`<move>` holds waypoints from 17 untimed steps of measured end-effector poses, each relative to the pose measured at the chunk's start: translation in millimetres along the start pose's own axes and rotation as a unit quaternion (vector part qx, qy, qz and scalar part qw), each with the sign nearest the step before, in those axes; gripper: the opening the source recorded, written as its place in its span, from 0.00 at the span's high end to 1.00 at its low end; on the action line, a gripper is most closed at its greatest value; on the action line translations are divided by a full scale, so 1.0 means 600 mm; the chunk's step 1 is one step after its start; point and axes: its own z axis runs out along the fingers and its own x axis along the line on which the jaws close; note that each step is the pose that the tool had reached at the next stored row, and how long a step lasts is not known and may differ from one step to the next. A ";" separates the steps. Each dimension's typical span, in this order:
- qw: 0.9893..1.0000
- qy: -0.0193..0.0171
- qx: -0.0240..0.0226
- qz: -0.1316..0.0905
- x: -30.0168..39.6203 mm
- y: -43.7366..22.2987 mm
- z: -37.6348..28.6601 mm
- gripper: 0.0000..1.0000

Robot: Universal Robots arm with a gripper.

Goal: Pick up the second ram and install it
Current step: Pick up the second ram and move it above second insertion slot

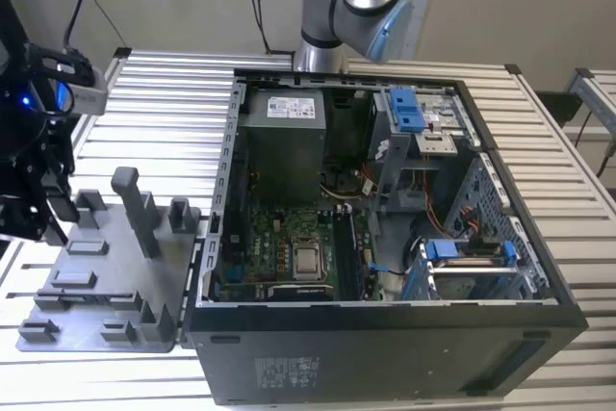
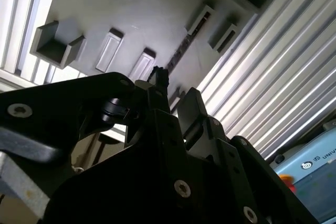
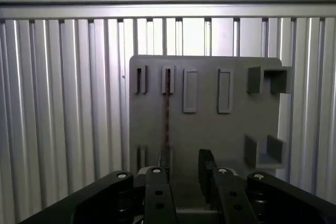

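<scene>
Grey tray [image 3: 210, 140] holds the second ram [image 3: 167, 114] on edge, lengthwise between two slots, near spread jaws.

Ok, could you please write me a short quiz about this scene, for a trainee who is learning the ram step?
1. True or false: the fingers of the gripper are shut on the second ram.
2. In the first wrist view, the second ram is: A) standing on edge in a slot of the grey holder plate; B) seated in the motherboard; C) lying flat on the table.
3. Fill in: in the exterior view, the grey holder plate lies at the computer case's ____ (the exterior view's left or right).

Key: 1 false, the fingers are open; 2 A; 3 left.
</scene>
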 end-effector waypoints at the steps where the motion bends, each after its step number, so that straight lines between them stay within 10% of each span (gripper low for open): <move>1: 1.000 0.000 0.000 -0.002 0.000 0.000 0.002 0.64; 17: 0.999 0.001 -0.001 -0.038 0.001 0.000 0.031 0.64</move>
